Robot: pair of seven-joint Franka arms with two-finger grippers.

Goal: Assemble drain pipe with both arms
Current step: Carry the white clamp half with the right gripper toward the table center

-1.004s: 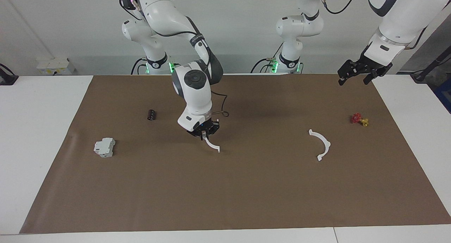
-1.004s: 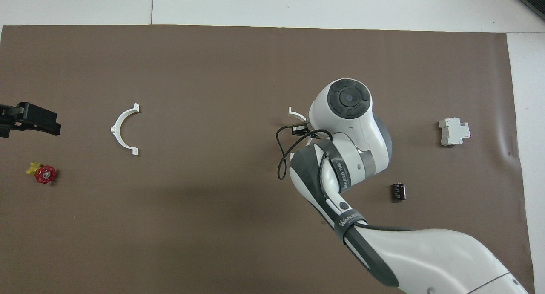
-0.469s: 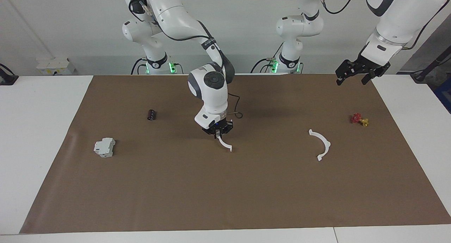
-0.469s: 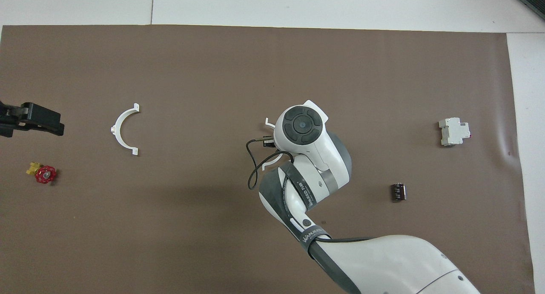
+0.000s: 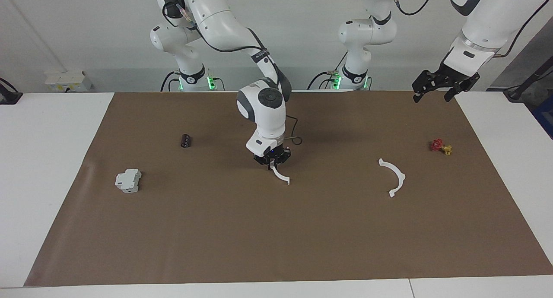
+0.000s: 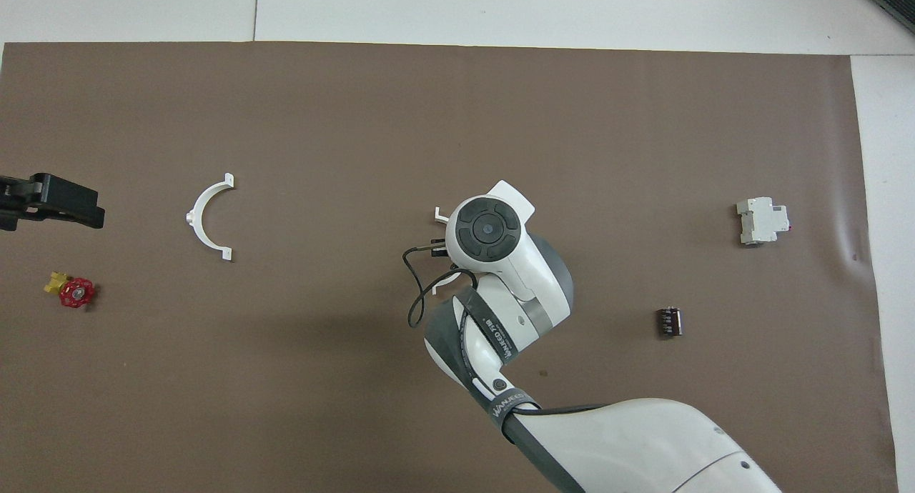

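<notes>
the left end effector (image 5: 435, 90) hangs with fingers apart over the brown mat's (image 5: 276, 229) left end, holding nothing. the right end effector (image 5: 271, 160) is clamped on one white half-ring (image 5: 281, 176) above the mat's middle. the other half-ring (image 5: 394, 178) lies on the mat toward the left arm's end.

Small black cylinder (image 5: 185, 141) & grey boxy block (image 5: 128, 180) sit on brown mat (image 5: 216, 237), both off to one side of the low gripper. Red-yellow valve toy (image 5: 440, 147) sits under the raised one.
</notes>
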